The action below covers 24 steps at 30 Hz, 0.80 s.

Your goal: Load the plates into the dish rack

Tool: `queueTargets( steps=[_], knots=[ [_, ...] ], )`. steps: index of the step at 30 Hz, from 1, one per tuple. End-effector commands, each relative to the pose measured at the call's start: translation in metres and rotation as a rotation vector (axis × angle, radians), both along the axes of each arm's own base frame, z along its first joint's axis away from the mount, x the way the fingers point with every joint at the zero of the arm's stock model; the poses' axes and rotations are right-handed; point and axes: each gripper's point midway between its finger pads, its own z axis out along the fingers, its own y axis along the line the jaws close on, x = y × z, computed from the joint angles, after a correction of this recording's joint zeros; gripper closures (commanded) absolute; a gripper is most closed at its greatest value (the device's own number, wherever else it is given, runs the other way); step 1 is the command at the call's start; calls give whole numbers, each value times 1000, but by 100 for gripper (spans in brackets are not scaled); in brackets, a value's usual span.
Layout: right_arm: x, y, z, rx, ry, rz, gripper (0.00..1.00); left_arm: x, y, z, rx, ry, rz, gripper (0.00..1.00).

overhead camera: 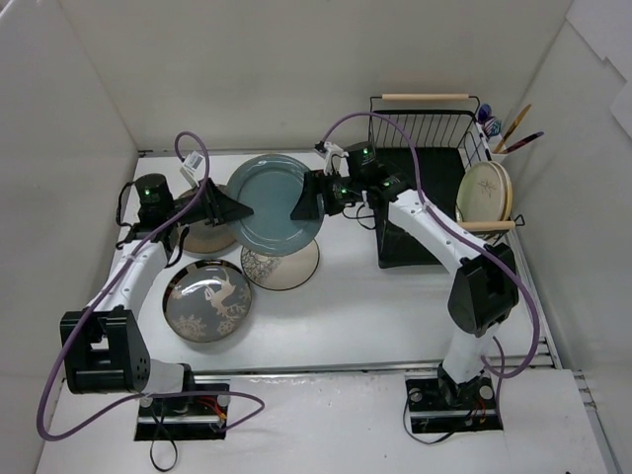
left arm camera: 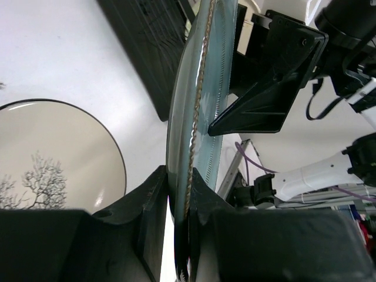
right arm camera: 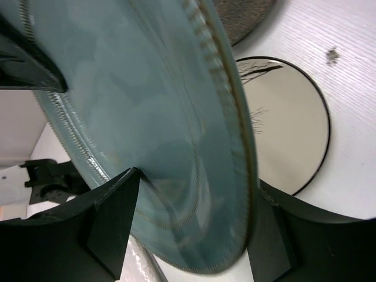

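Left wrist view shows the left gripper (left arm camera: 179, 176) clamped on the rim of the teal plate (left arm camera: 202, 88), which is held on edge with its rim running up between the two black fingers. In the right wrist view the right gripper (right arm camera: 198, 179) has its jaws wide apart astride the opposite rim, one finger on each face; whether they touch the plate I cannot tell. From the top external camera the teal plate hangs between both grippers above the table (overhead camera: 375, 306), left of the dish rack (overhead camera: 425, 128). Beneath it lies a cream plate (overhead camera: 281, 267) with a branch motif, with a dark floral plate (overhead camera: 207, 301) to its left and a brown plate (overhead camera: 205, 237) under the left wrist. Pale plates (overhead camera: 484, 190) stand on edge at the rack's right side.
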Motion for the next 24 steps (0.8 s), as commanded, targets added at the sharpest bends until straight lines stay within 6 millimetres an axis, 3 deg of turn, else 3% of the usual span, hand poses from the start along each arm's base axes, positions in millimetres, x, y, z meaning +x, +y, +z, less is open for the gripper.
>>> queueTargets(
  steps=[1, 7, 10, 11, 14, 17, 21, 24],
  knots=[
    [-10, 14, 63, 151, -137, 132, 38, -27, -17, 66, -56, -262, -166, 100],
    [-14, 16, 67, 182, -139, 162, 47, -25, -17, 68, -54, -281, -173, 100],
    [-15, 17, 69, 193, -138, 176, 63, -23, -17, 67, -51, -281, -167, 100],
    [-15, 17, 70, 195, -141, 178, 73, -22, -17, 66, -50, -277, -165, 100],
    [-14, 16, 73, 205, -147, 185, 90, -20, -16, 61, -47, -270, -164, 100],
    [-16, 16, 76, 219, -145, 198, 100, -18, -16, 56, -36, -261, -161, 100],
    [-19, 15, 82, 236, -152, 215, 100, -12, -14, 45, -4, -263, -148, 98],
    [-19, 15, 85, 236, -161, 210, 100, -4, -12, 31, 30, -236, -120, 81]
  ],
)
